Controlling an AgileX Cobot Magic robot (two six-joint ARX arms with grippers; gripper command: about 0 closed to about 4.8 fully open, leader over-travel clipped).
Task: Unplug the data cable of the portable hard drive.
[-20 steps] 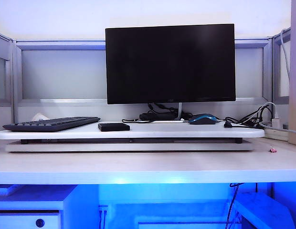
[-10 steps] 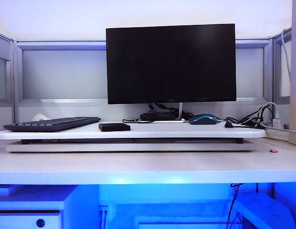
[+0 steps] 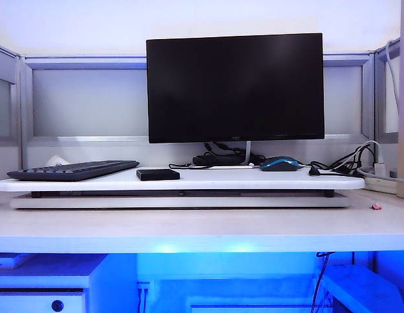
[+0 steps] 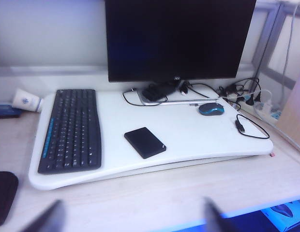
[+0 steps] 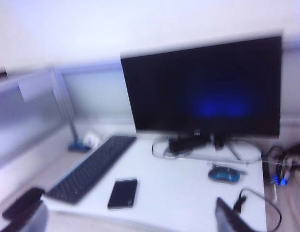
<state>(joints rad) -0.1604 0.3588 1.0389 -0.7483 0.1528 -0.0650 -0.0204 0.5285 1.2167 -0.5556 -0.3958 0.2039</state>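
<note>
- Looking across the exterior view, you see the portable hard drive (image 3: 158,174) lying flat on the white raised board (image 3: 189,184), left of centre in the frame, just right of the keyboard (image 3: 73,170) and apart from it.
- No arm shows in the exterior view; each gripper appears only at the bottom edge of its own wrist picture.
- Your left gripper (image 4: 133,220) hangs above the near edge of the counter (image 4: 155,193), well short of the drive; its two fingers (image 4: 47,218) are blurred dark shapes standing wide apart with nothing between them.
- Your right gripper (image 5: 135,215) is likewise high and back from the board; its fingers (image 5: 230,217) sit far apart at the frame's lower corners and hold nothing.
- In the left wrist picture the drive (image 4: 145,142) lies at an angle between the keyboard (image 4: 71,128) and the black-and-blue mouse (image 4: 211,108), touching neither.
- A thin black data cable (image 4: 254,126) with a small black plug curls loose on the board near its right end, well apart from the drive; you cannot tell from these pictures whether any cord is plugged into the drive.
- The dark monitor (image 3: 234,88) stands behind everything, with a tangle of black cords (image 3: 218,158) at its foot.
- A white squeeze tube (image 4: 27,100) lies on its side beyond the keyboard's far corner.
- The right wrist picture is blurred; the drive (image 5: 123,193) still reads as a dark slab beside the keyboard (image 5: 89,167).
</note>
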